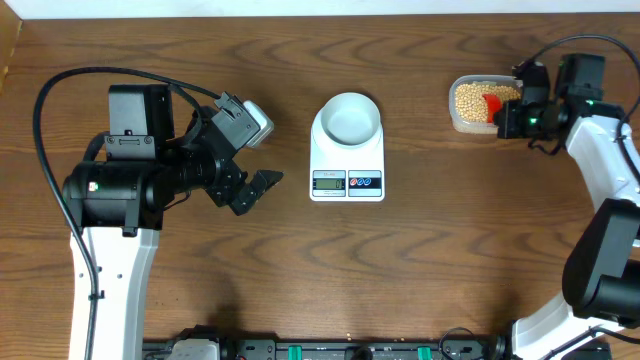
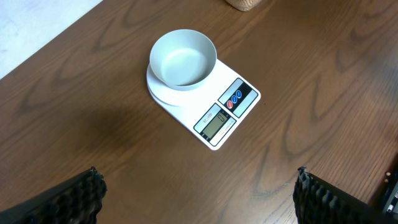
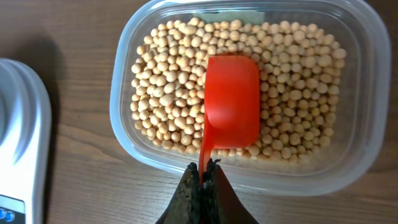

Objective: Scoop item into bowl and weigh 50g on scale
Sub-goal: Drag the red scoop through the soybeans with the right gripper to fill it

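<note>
Brown wooden table carrying a scale and a clear tub

The table is dark brown wood with bold wavy grain and fills the overhead view, with a pale strip showing along its far edge. A flat white scale lies directly on the wood near the middle, its grey display and coloured buttons along the near edge. A clear rounded-rectangular plastic tub also sits on the wood, off to the right of the scale and a little farther back, with bare wood between the two
</note>
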### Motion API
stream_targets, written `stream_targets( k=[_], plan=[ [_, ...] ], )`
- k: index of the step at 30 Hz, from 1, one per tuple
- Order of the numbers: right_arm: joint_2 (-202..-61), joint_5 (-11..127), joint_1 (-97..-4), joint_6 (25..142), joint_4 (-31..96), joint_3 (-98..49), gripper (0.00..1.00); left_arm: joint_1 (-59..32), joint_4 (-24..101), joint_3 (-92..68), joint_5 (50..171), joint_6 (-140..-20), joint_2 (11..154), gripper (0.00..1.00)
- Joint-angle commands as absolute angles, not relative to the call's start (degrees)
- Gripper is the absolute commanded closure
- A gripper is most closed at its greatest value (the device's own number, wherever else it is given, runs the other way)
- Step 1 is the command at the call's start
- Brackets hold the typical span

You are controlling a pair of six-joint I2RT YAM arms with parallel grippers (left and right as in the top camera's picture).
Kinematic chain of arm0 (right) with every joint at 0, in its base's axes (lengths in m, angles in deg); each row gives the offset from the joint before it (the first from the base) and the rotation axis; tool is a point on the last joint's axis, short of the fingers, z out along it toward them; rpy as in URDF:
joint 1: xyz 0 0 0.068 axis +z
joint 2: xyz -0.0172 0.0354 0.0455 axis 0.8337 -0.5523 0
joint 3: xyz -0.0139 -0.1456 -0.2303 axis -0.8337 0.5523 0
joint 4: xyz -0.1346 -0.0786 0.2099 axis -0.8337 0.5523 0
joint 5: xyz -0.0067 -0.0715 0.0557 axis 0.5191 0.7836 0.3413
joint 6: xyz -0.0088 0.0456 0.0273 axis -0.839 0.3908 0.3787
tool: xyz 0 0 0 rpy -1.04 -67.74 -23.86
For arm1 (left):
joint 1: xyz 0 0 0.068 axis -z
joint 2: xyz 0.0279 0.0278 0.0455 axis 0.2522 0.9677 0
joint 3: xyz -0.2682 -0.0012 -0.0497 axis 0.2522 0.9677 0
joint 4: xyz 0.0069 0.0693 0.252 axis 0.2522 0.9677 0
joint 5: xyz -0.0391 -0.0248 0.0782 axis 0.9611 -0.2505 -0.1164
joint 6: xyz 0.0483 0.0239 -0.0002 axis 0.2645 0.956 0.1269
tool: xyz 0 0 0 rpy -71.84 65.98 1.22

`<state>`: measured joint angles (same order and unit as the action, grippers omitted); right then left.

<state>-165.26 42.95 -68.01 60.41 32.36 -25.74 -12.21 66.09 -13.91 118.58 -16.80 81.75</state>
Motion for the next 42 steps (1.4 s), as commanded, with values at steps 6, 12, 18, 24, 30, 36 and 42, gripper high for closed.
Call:
stream_targets(
  k=[6, 12, 18, 24, 30, 36, 42],
  plan=[
    [-165.9, 32.6, -70.3, 64.8, 33.2, -26.0, 0.99, -12.5, 66.1, -14.9, 119.5, -16.9, 81.7, 0.02],
    [-165.9, 34.5, -70.3, 65.1, 33.1, -26.0, 0.99, -12.5, 66.1, -14.9, 119.5, -16.9, 81.7, 0.01],
    [-165.9, 36.1, -70.4, 65.1, 33.1, -25.5, 0.99, -12.5, 66.1, -14.9, 119.5, -16.9, 81.7, 0.01],
    [-165.9, 37.2, -71.2, 65.7, 32.1, -23.2, 0.99, -12.5, 66.1, -14.9, 119.5, -16.9, 81.7, 0.02],
    [-165.9, 39.1, -72.7, 67.3, 31.3, -22.0, 0.99, -12.5, 66.1, -14.9, 119.5, -16.9, 81.7, 0.02],
    [-166.9, 39.9, -72.8, 71.2, 30.9, -22.0, 0.99, -12.5, 66.1, -14.9, 119.5, -16.9, 81.7, 0.01],
    [-168.7, 38.9, -72.8, 73.1, 30.7, -22.0, 0.99, -12.5, 66.1, -14.9, 119.5, -16.9, 81.7, 0.02]
  ],
)
